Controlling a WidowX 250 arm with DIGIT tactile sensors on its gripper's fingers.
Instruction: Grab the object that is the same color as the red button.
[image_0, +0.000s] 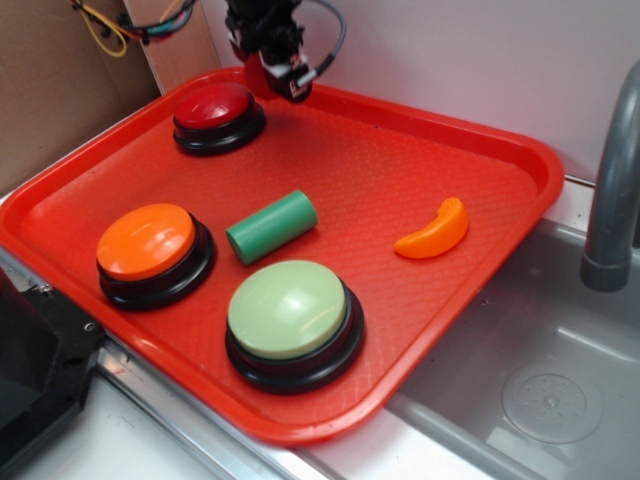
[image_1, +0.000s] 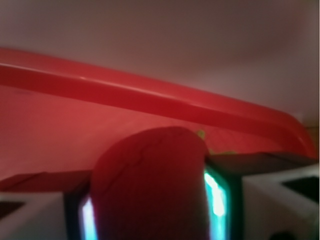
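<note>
On the red plastic tray (image_0: 420, 330), past the glossy red dome button on its black base (image_0: 217, 115) at far left, the black gripper (image_0: 283, 76) hangs with fingers (image_1: 222, 192) clamped on the small round red matte toy fruit (image_1: 150, 185), above the far rim.

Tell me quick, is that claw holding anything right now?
Gripper: closed on the small red toy fruit, at the tray's back edge near the red button.

Black claw (image_0: 283, 72) with white fingertips (image_1: 30, 215), grey cable looping behind.
</note>
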